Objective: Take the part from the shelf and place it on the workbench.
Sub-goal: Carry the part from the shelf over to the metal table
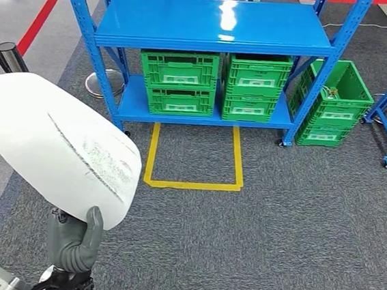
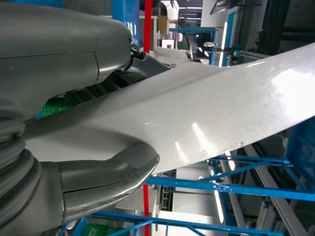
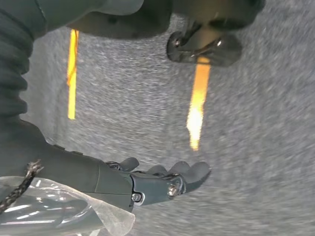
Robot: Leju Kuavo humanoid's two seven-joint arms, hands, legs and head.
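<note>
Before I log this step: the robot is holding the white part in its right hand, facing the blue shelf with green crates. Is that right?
Not quite: the white part is held in the left hand, not the right. The head view shows it at lower left, and the left wrist view shows thumb and fingers around it. The right hand hangs over the carpet, holding nothing. It does face the blue shelf with green crates.

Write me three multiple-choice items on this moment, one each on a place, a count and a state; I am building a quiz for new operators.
1. Where do the two crate stacks stand?
A. top shelf
B. bottom shelf
C. inside the yellow floor marking

2. How many green crates show in the two shelved stacks?
A. three
B. four
C. eight

3. What is the left hand doing?
A. holding the white part
B. hanging empty
C. touching a crate

Key: 1 B, the stacks sit on the bottom shelf; 2 B, four shelved green crates; 3 A, the left hand grips the white part.
</note>
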